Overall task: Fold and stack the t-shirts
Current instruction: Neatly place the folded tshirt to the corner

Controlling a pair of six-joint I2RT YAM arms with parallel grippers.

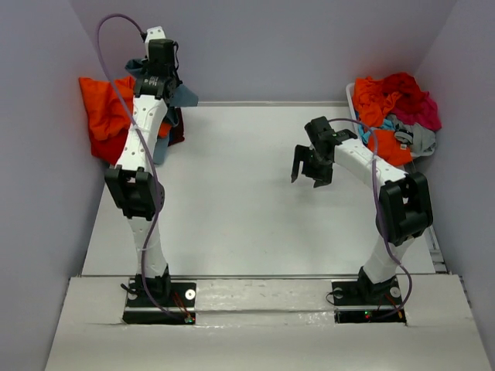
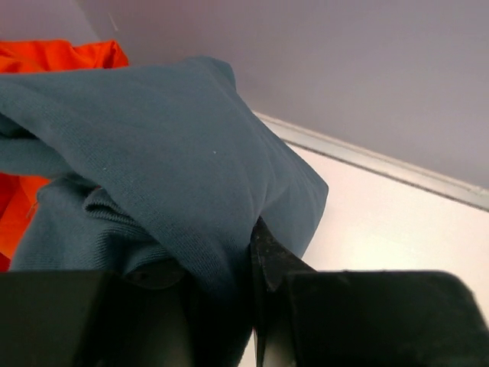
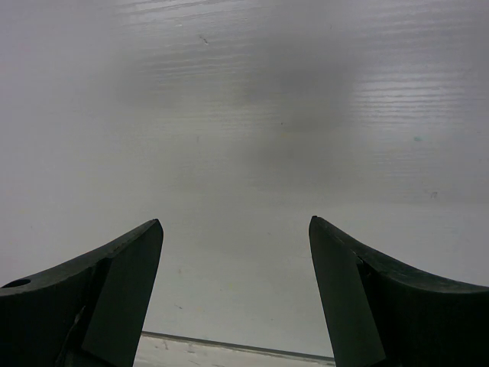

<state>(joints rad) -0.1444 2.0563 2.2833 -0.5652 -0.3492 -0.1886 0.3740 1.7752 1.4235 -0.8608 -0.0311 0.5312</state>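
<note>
A: Where is the slate-blue t-shirt hanging?
B: In the far-left corner. The left gripper is clamping it beside an orange t-shirt. The right gripper is hovering, jaws apart, over the white table, with lilac walls surrounding.

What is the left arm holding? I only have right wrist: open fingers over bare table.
Observer: The left gripper is shut on a slate-blue t-shirt, with the cloth bunched in its jaws.
Operator: Where is that?
Observer: At the far left corner of the table, right by a crumpled orange t-shirt at the left wall.
Operator: More shirts to go?
Observer: Yes. There is a heap of t-shirts at the far right corner, in orange, red, magenta, teal and grey.
</note>
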